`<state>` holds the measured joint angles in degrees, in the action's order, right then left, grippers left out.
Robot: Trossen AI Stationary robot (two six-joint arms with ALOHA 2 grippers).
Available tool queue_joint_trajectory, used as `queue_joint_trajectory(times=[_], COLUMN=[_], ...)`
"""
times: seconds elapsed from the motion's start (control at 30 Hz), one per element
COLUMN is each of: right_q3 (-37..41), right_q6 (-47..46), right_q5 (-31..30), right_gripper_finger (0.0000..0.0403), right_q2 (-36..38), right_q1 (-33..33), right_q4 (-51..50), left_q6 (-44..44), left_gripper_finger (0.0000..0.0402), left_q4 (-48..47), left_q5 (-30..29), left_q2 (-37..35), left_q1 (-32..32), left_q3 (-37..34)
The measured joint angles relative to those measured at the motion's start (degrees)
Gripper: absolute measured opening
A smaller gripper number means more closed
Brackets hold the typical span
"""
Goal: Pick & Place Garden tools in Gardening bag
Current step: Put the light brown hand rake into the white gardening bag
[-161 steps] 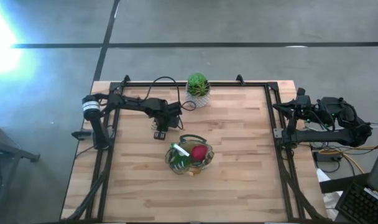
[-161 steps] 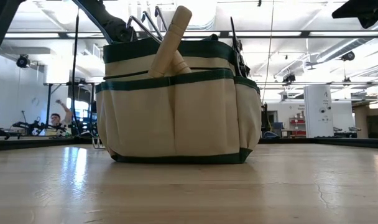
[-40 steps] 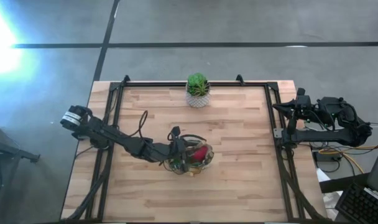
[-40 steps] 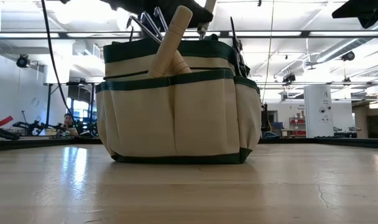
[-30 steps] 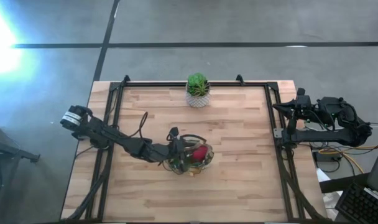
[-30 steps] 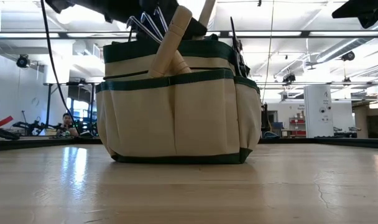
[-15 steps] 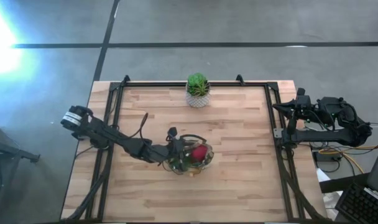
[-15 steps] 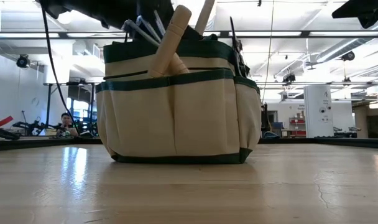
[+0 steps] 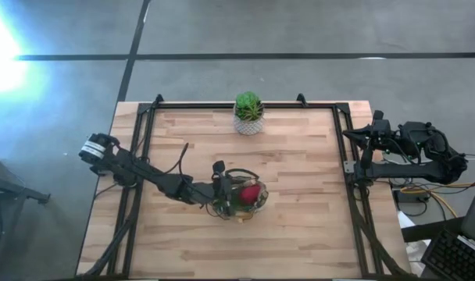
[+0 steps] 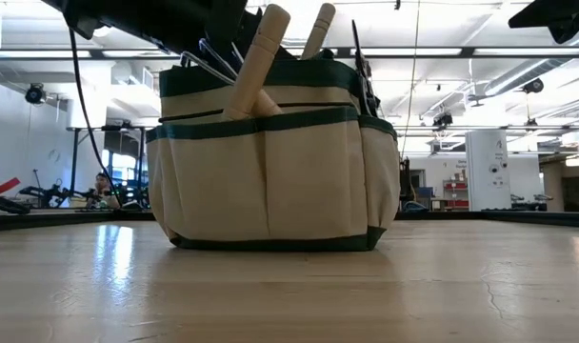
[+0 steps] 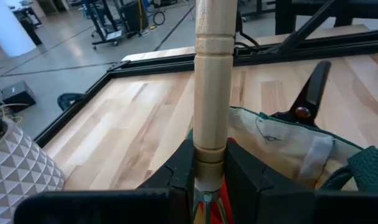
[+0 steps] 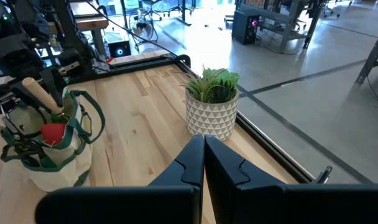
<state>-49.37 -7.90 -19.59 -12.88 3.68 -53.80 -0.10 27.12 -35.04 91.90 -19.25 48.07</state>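
Observation:
The gardening bag (image 10: 270, 171), beige with green trim, stands on the table left of the middle (image 9: 257, 208). My left gripper (image 9: 222, 190) reaches level over its left rim, shut on a wooden-handled tool (image 10: 318, 29) that stands in the bag's mouth. Another wooden handle (image 10: 259, 59) leans out of a front pocket beside metal tines (image 10: 209, 52). A red item (image 9: 250, 190) and dark pruning shears (image 11: 308, 93) sit in the bag. My right gripper (image 12: 204, 152) waits shut at the table's right edge (image 9: 372, 129). My left gripper pinches the wooden handle at its lower end (image 11: 210, 152), just above the metal collar, between its two fingers (image 11: 242, 171). The fingers come about level from the table's left and lie across the handle. The handle stands nearly upright, free end up; its metal end is hidden inside the bag.
A green plant in a white patterned pot (image 9: 249, 110) stands at the middle of the table's far edge. A black frame rail (image 9: 222, 104) runs around the table. Bare wood lies to the right of and in front of the bag (image 9: 308, 226).
My left gripper has sunk a little over the bag with the tool. In the low view the handle has come down, so its rounded free end now shows above the bag's rim. The bag has stayed in place.

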Motion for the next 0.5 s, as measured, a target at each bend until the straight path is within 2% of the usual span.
queue_joint_trajectory(times=[0.3,0.5], right_q3=[0.0,0.0], right_q6=[0.0,0.0], right_q5=[0.0,0.0], right_gripper_finger=[0.0008,0.0008], right_q2=[0.0,0.0], right_q1=[0.0,0.0], right_q4=[0.0,0.0], left_q6=[0.2,-0.9], left_gripper_finger=[0.0061,0.0102], left_q4=[-0.2,-0.2], left_q5=[0.7,0.7], left_q2=[0.0,0.0], left_q1=[0.0,0.0], left_q3=[0.3,0.4])
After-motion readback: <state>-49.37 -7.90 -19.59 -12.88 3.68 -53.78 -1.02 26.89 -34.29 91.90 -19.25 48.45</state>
